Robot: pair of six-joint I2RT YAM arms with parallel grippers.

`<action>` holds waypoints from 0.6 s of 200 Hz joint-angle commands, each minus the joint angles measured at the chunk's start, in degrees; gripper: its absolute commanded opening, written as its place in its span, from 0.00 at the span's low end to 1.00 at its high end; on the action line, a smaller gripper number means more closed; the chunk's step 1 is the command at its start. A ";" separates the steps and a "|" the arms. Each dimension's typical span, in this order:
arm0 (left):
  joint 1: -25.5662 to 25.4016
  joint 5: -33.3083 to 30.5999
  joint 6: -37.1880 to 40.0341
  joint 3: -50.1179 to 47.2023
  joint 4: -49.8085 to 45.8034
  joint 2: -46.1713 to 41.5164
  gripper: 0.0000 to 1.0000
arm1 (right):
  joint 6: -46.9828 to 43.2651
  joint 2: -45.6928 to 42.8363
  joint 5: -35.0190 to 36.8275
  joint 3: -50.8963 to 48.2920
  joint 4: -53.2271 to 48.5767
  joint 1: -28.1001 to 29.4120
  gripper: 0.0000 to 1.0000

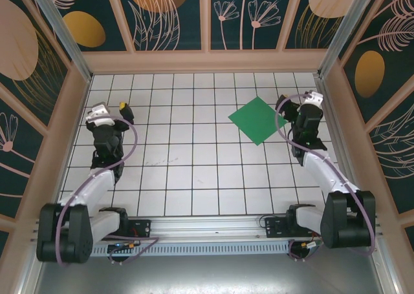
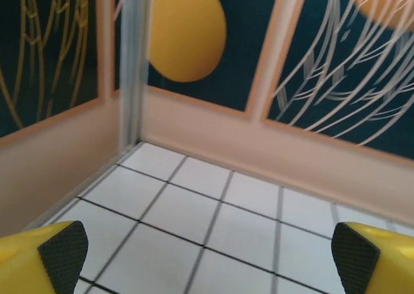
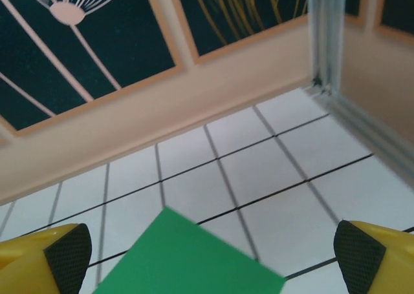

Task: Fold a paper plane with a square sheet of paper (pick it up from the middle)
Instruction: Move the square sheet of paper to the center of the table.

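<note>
Top external: your sheet [image 1: 259, 120] lay flat, seemingly unfolded; left gripper [image 2: 207, 258] and right gripper [image 3: 210, 262] gaped empty. Pickup came next: you needed its middle.

White grid-tile table [image 1: 187, 165] w/ one green square sheet of paper [image 1: 257, 120] lying flat on it, turned diamond-wise, upper right of frame

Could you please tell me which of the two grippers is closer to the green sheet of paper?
The right gripper, open right beside an edge of the square sheet of paper; the left gripper sits far off on the opposite side.
</note>
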 commanded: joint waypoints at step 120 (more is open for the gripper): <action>0.52 15.15 -13.34 9.10 -31.84 -7.04 0.98 | 20.63 43.28 -10.64 32.79 -27.49 8.21 0.97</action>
